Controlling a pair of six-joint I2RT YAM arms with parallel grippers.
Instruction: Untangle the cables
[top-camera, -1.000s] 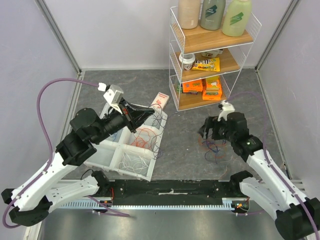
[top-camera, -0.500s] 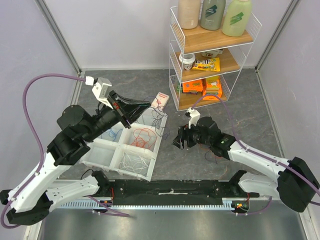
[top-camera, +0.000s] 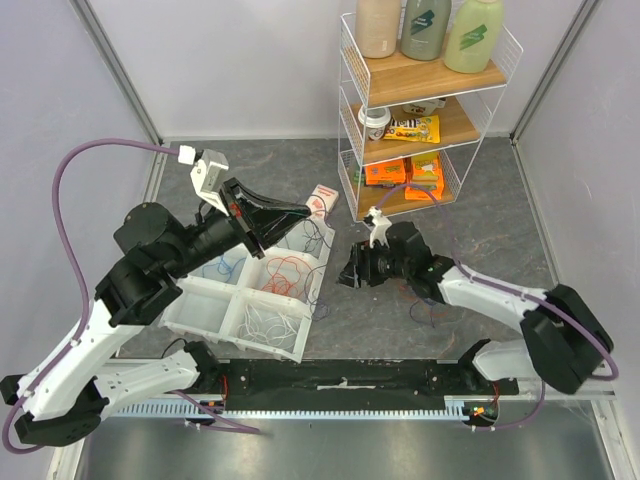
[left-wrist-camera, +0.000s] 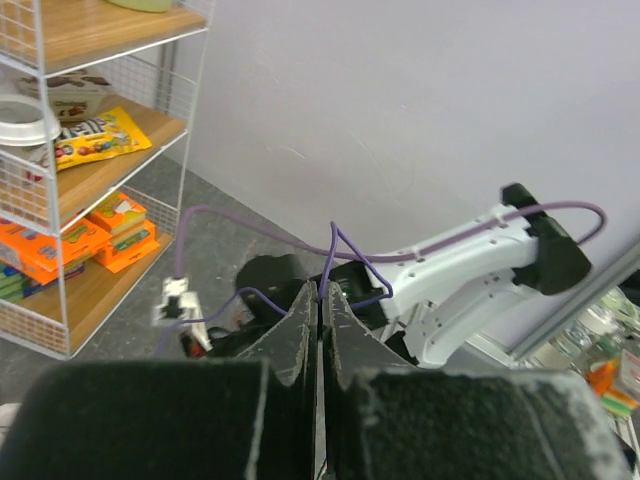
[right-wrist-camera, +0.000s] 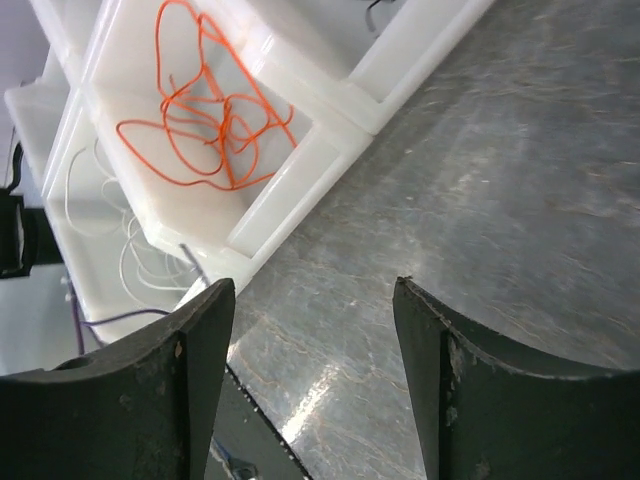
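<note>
- On the left gripper (left-wrist-camera: 320, 300), the jaws are pinched shut on a thin purple cable (left-wrist-camera: 334, 245), which runs straight out past the tips and then kinks sideways.
- On the right gripper (right-wrist-camera: 315, 295), the jaws are wide and hold nothing, over the grey table (right-wrist-camera: 480, 170).
- Beyond those jaws, a loose orange wire coil (right-wrist-camera: 215, 120) with no single long axis lies in a white plastic divided tray (right-wrist-camera: 290, 185).
- The yellow sweet bag (left-wrist-camera: 95, 135) reads "m&m's".

- Top cam: bright, even light from overhead. I get a sharp pic w/ only soft shadows on the table (top-camera: 500, 230).
- Left wrist: pale wall (left-wrist-camera: 400, 100) well lit. Left gripper (left-wrist-camera: 319, 297) goes dark and fuzzy nearest the lens; purple cable (left-wrist-camera: 330, 262) pinched at its tips reads crisp.
- Right wrist: sheen streaks across the table, white tray (right-wrist-camera: 290, 190) nearly blown out. Right gripper (right-wrist-camera: 310, 290) fingers (right-wrist-camera: 190, 380), spread wide, dark w/ soft edges.
</note>
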